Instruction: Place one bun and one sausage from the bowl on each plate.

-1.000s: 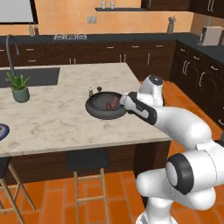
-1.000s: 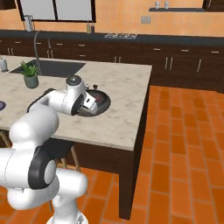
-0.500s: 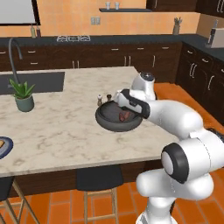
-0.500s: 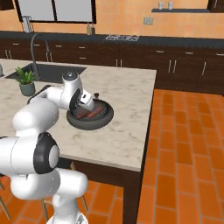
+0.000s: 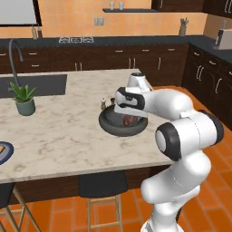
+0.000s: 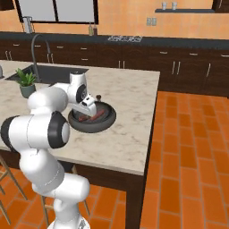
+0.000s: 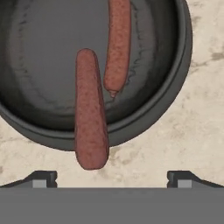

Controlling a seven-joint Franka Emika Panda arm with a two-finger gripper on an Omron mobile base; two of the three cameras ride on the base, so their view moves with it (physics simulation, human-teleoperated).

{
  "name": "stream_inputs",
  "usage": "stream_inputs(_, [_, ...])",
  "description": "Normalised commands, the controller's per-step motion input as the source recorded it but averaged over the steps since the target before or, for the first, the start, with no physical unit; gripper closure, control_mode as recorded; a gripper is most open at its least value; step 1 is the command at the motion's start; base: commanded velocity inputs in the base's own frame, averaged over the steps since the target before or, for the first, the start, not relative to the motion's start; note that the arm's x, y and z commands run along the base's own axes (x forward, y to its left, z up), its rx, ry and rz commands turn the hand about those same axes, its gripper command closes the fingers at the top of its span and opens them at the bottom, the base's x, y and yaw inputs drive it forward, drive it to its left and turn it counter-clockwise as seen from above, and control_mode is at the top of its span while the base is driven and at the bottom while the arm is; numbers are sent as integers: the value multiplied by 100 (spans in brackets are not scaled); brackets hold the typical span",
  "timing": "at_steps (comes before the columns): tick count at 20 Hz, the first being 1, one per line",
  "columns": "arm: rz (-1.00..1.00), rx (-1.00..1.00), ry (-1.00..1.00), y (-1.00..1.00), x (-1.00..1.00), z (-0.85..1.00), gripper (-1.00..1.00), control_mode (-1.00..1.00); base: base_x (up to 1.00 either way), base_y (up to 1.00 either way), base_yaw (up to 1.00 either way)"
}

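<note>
The dark bowl (image 7: 175,87) lies right below my hand on the marble island. Two dark red sausages are in it. One sausage (image 7: 89,109) leans over the near rim with its end past the edge, and the other (image 7: 118,43) lies flat on the bottom. My gripper (image 7: 112,177) is open, its tips wide apart and nothing between them. From the base, the gripper (image 5: 128,112) hangs just over the bowl (image 5: 108,128) (image 6: 106,120) and the sausages (image 6: 87,118). A blue-rimmed plate (image 5: 3,153) sits at the left edge with a tan-orange bit on it, too cut off to tell whether it is the bun.
Two small shakers (image 5: 103,103) (image 6: 97,97) stand just behind the bowl. A potted plant (image 5: 24,98) (image 6: 27,83) stands by the sink and faucet (image 5: 13,54). The island's front edge runs near the bowl, with a stool (image 5: 100,188) under it.
The whole picture has shifted, so the base has driven and the bowl stands closer. My hand has stayed over the bowl throughout.
</note>
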Motion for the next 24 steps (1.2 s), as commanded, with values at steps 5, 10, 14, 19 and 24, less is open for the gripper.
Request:
stream_inputs(5, [-10, -1, -5, 27, 8, -43, -100, -100, 0, 0, 0])
stream_inputs(10, [-11, -4, 0, 9, 26, -33, -100, -100, 0, 0, 0])
stream_inputs(14, [-11, 0, 0, 0, 2, -21, -100, -100, 0, 0, 0])
stream_inputs(19, [-10, 0, 0, 0, 0, -12, 100, -100, 0, 0, 0])
stream_inputs(24, [0, 0, -2, 0, -7, 6, 100, -100, 0, 0, 0])
